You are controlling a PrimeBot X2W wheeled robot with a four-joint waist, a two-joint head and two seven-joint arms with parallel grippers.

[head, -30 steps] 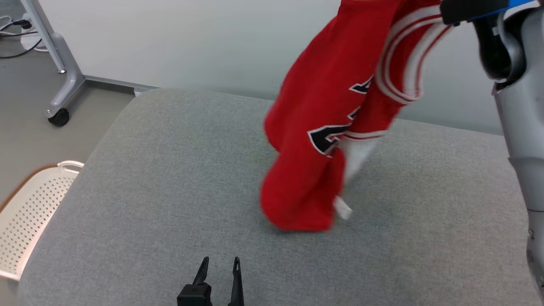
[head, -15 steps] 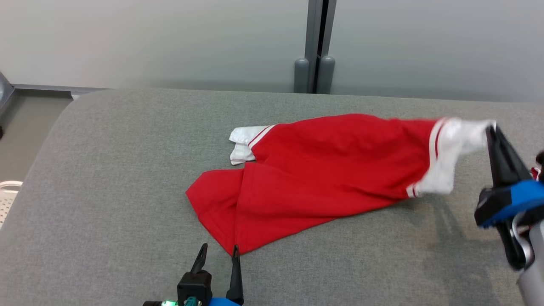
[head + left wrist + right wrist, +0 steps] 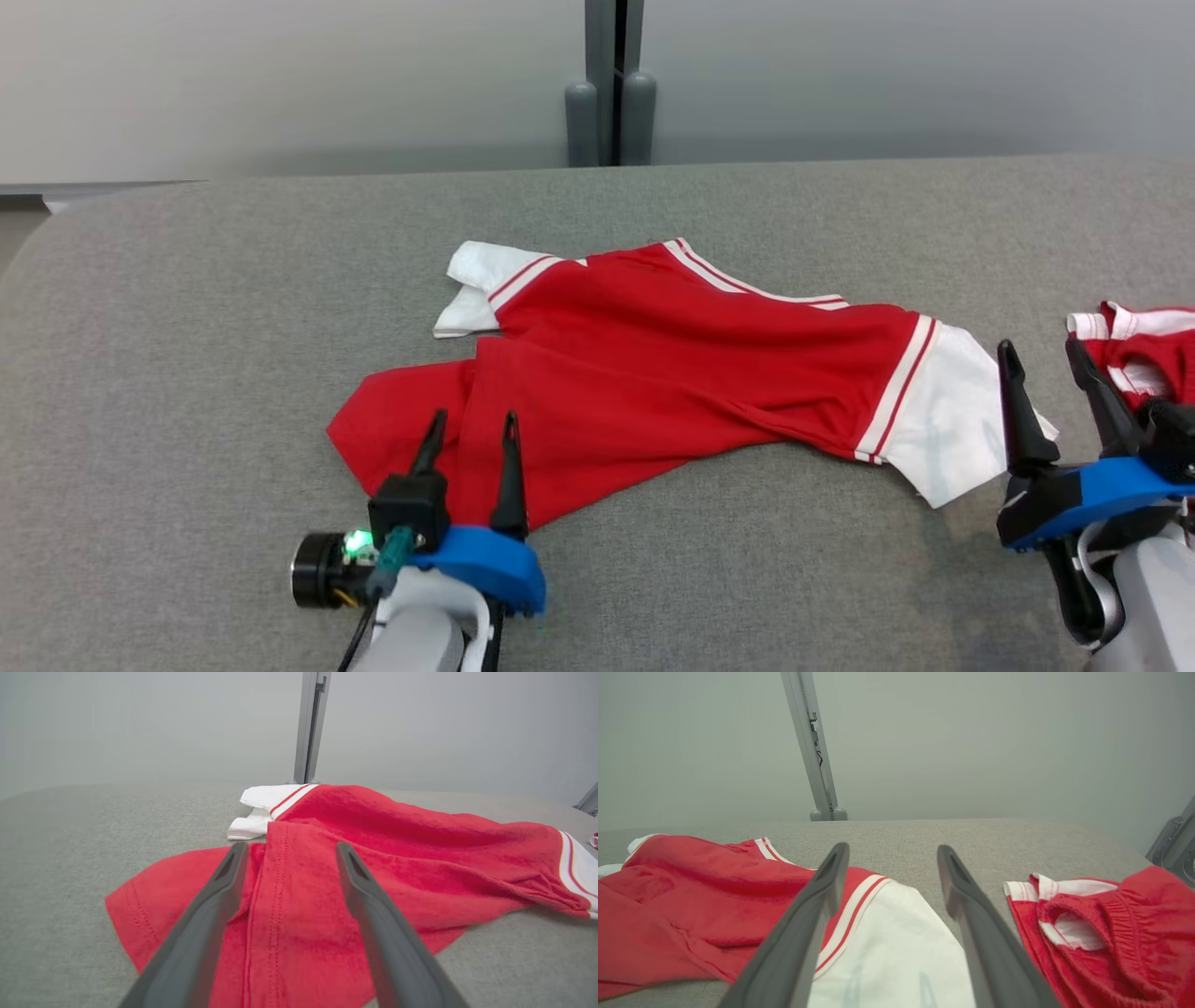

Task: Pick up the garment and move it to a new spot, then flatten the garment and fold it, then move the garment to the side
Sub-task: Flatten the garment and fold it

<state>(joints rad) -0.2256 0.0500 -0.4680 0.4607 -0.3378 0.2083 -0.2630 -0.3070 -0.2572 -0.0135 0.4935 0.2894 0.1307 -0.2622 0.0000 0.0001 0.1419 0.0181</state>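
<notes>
The garment (image 3: 672, 373) is a red shirt with white striped sleeves, lying crumpled and spread across the grey padded surface (image 3: 233, 327). My left gripper (image 3: 474, 417) is open at the lower left, its fingers over the shirt's near red hem (image 3: 280, 933). My right gripper (image 3: 1039, 347) is open at the right with nothing between its fingers. It hovers just past the white sleeve (image 3: 887, 942), which lies flat on the surface below the fingers.
A second red piece with white trim and an elastic waistband (image 3: 1144, 345) lies bunched at the right edge, just beside my right gripper. A grey post (image 3: 611, 84) stands behind the surface against a pale wall.
The shirt hung in the air from my shut right gripper, was laid down on the surface, and the right gripper has now opened and let go of the white sleeve. The camera also turned.
</notes>
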